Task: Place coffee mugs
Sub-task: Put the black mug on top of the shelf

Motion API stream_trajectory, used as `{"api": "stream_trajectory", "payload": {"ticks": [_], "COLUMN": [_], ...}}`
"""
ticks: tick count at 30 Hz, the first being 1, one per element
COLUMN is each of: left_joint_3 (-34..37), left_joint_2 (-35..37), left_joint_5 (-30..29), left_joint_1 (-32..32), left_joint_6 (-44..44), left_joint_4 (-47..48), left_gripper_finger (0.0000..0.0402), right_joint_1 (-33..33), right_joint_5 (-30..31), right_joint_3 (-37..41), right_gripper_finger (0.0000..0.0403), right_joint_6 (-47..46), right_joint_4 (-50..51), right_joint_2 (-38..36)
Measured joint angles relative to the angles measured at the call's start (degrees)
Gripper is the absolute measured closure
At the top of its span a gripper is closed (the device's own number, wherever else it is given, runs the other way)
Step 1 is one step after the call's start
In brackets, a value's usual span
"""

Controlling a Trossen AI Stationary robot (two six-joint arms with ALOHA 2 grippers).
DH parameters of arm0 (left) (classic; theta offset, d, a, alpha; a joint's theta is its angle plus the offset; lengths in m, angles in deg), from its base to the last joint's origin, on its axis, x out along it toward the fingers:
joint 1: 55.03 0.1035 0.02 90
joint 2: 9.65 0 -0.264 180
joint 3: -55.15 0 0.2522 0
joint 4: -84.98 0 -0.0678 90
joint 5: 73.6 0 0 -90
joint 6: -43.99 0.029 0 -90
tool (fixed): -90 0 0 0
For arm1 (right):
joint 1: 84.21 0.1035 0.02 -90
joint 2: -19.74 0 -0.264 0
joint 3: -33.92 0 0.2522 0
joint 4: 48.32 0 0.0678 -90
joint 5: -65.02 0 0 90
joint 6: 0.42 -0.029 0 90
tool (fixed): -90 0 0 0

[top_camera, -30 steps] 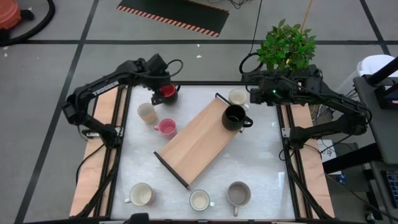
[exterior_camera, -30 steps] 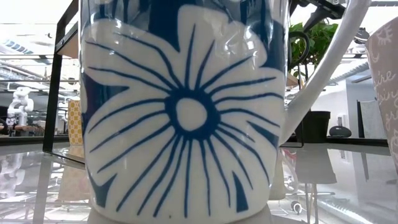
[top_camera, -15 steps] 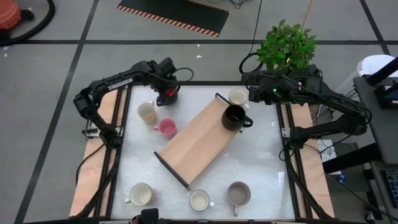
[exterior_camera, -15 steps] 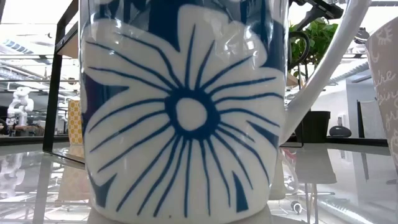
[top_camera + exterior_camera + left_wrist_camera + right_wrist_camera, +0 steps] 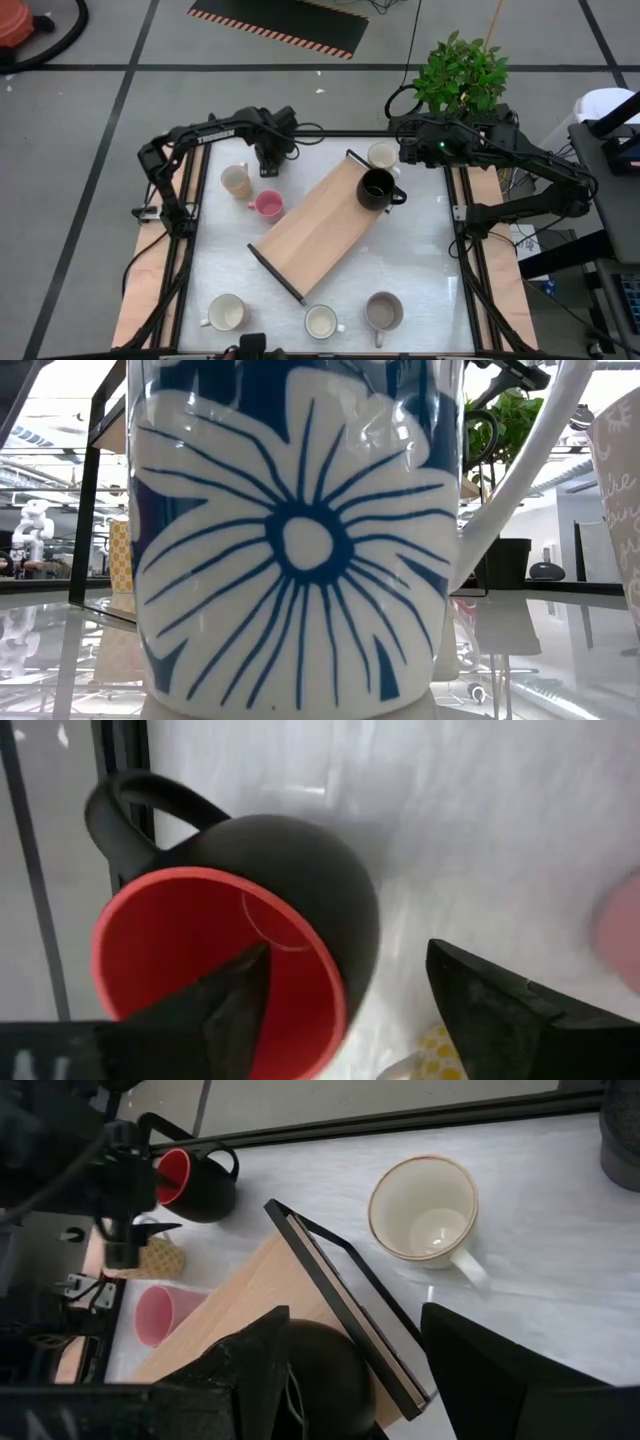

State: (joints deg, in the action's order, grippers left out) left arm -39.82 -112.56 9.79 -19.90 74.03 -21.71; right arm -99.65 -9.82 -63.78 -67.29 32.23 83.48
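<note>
From above, a pale wooden tray (image 5: 325, 225) with dark end rails lies diagonally mid-table, a glossy black ceramic mug (image 5: 377, 188) standing on its far right end. The left gripper (image 5: 268, 160) hangs over the far left corner, hiding the mug beneath it; a speckled cream mug (image 5: 236, 181) and a pink mug (image 5: 267, 205) sit just beside it. The right gripper (image 5: 408, 152) waits at the far right by a cream mug (image 5: 383, 155). Two more cream mugs and a grey one line the near edge. The low view is filled by a blue-and-white flowered mug (image 5: 300, 530). The left wrist view shows the fingers spread, one finger (image 5: 235, 1005) inside the red-lined dark mug (image 5: 240, 935) and one outside its wall, not visibly clamped. The right wrist view shows its fingers apart, empty. A thin rim pinch could let the mug swing or slip when lifted, knocking the close-standing neighbours.
</note>
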Motion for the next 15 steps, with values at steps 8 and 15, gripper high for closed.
{"api": "stream_trajectory", "payload": {"ticks": [8,15], "left_joint_3": [0.0,0.1], "left_joint_2": [-4.2,-3.8], "left_joint_5": [-1.5,-2.8], "left_joint_1": [0.1,-1.0], "left_joint_6": [0.5,1.1], "left_joint_4": [0.0,0.5], "left_gripper_finger": [0.0217,0.0371], "right_joint_1": [0.0,0.0], "right_joint_5": [0.0,0.0], "right_joint_3": [0.0,0.0], "right_gripper_finger": [0.0188,0.0188], "right_joint_6": [0.8,1.6], "right_joint_4": [-1.9,-1.9], "right_joint_2": [0.0,0.0]}}
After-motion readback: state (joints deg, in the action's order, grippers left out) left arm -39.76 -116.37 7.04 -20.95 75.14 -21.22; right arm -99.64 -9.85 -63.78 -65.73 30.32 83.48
